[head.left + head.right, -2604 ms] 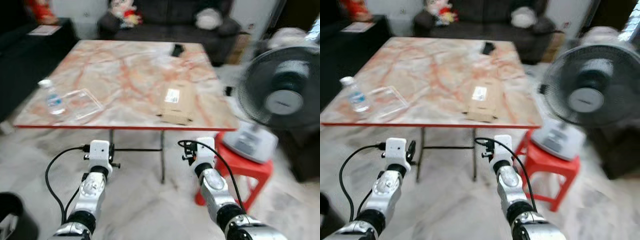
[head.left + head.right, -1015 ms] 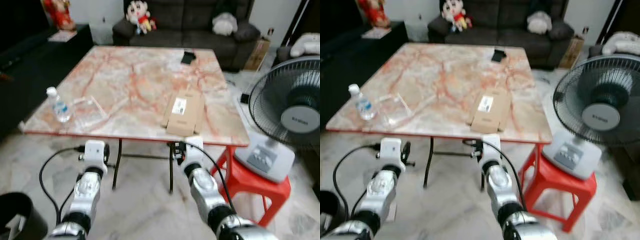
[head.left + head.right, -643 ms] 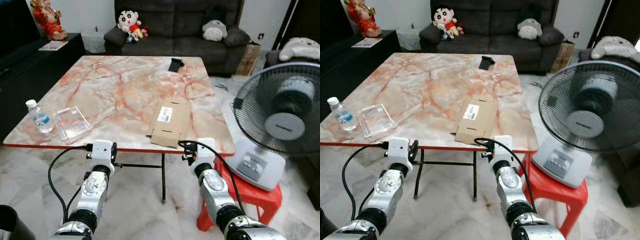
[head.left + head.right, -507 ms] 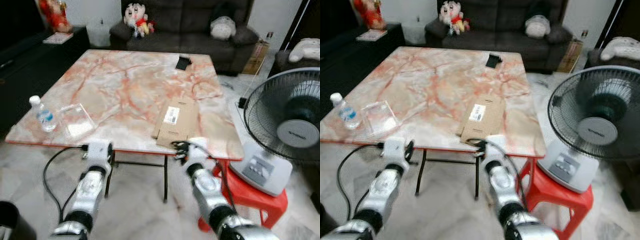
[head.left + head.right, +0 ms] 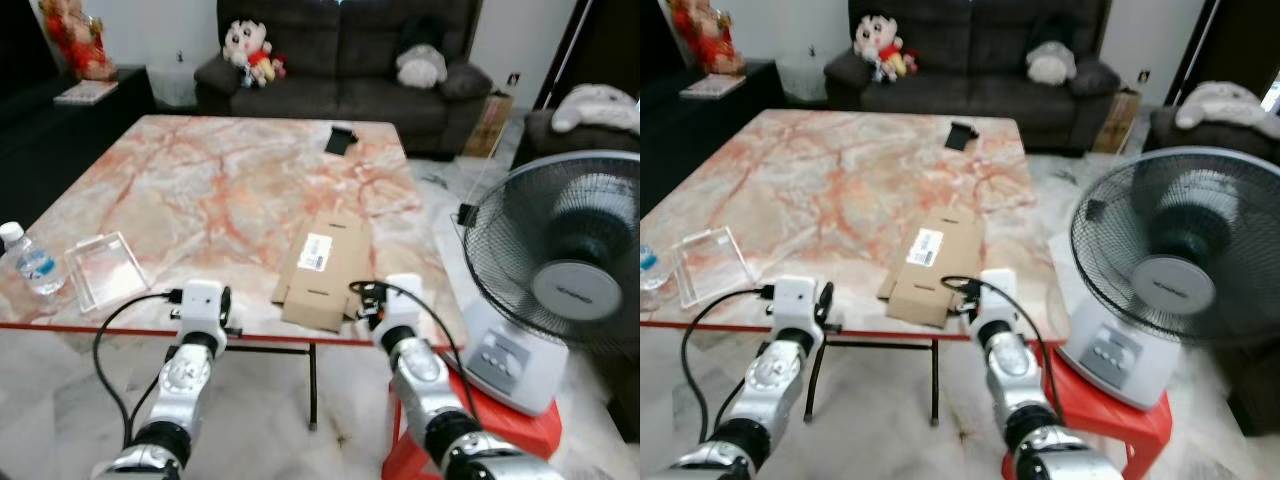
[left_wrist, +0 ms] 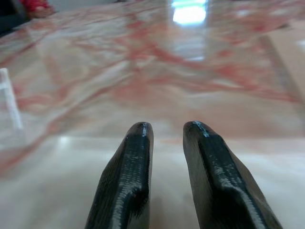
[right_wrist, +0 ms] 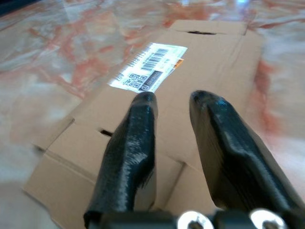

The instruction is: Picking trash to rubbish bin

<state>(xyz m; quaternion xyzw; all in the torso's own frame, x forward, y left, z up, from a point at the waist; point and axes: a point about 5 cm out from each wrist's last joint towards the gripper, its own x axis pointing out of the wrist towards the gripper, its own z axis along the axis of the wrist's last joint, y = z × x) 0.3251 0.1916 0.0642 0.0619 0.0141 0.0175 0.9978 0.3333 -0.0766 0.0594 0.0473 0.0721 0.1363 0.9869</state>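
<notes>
Both pincers raised at the near edge of the marble tabletop (image 5: 200, 190), fingers slightly apart, gripping nothing: left pincer (image 6: 167, 128) over bare marble, right pincer (image 7: 174, 98) over the flattened cardboard box (image 5: 325, 266). Box flat near the front right edge, white label (image 7: 147, 67) facing up. Off to the left, clear plastic container (image 5: 102, 270) beside a water bottle (image 5: 30, 262). Farther back, small black object (image 5: 340, 139). Right of the tabletop, standing fan (image 5: 560, 270) on a red stool (image 5: 500, 440). Beyond, dark sofa (image 5: 340, 60).

Head eyes above table (image 5: 200, 180); wrist views skimming it.
</notes>
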